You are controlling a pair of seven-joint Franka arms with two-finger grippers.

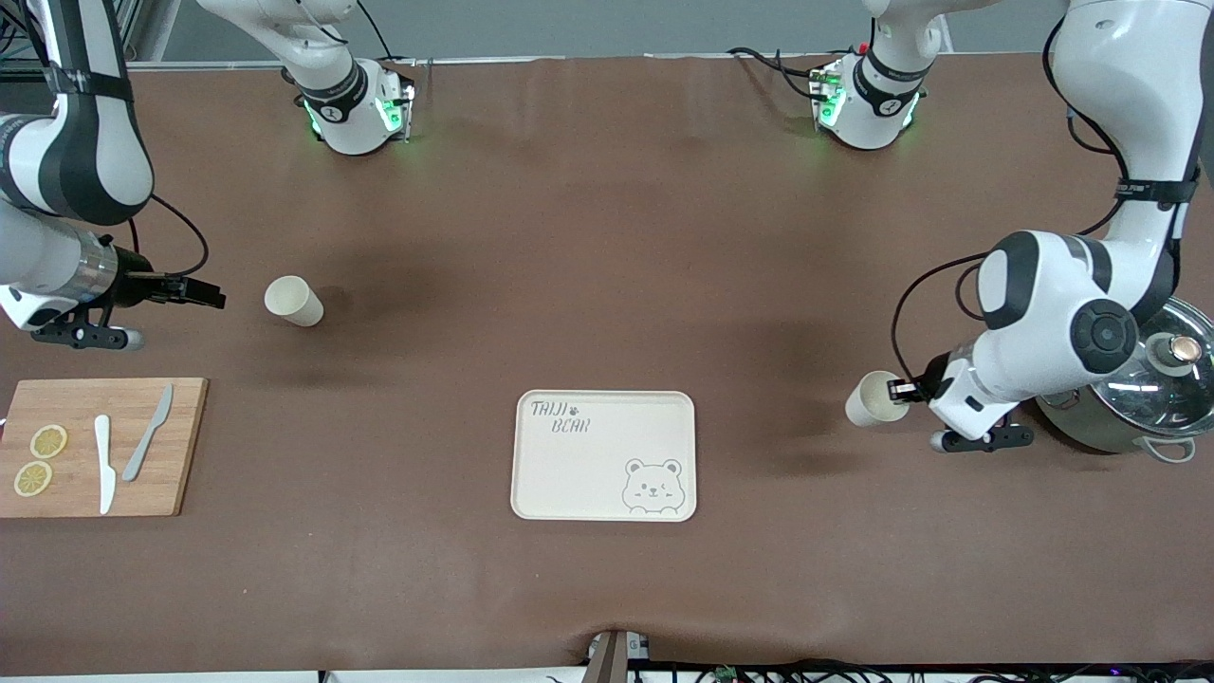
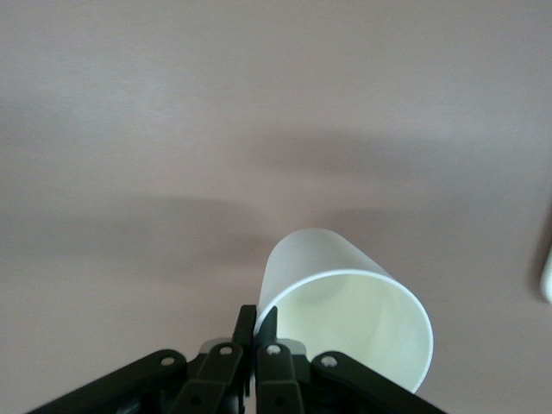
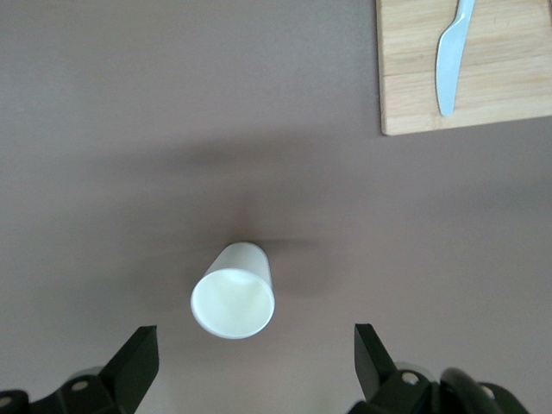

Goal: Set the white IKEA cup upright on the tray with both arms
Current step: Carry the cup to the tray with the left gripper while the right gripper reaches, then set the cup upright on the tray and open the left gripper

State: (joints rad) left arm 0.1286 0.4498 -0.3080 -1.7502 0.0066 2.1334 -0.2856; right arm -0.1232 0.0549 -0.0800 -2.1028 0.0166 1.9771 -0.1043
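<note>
Two white cups show. One cup (image 1: 874, 398) is held upright in the air beside the tray (image 1: 588, 474), toward the left arm's end of the table. My left gripper (image 1: 901, 389) is shut on its rim. In the left wrist view the left gripper (image 2: 257, 323) pinches the wall of this cup (image 2: 345, 315), one finger inside and one outside. The other cup (image 1: 294, 301) stands upright on the table toward the right arm's end. My right gripper (image 1: 204, 294) is open beside it, apart from it. In the right wrist view that cup's (image 3: 233, 293) mouth faces the right gripper (image 3: 254, 345).
A wooden cutting board (image 1: 76, 408) with two knives (image 1: 147, 432) and lemon slices (image 1: 47, 441) lies nearer the front camera than the right gripper. A steel pot with a glass lid (image 1: 1138, 398) stands just past the left gripper, at the table's end.
</note>
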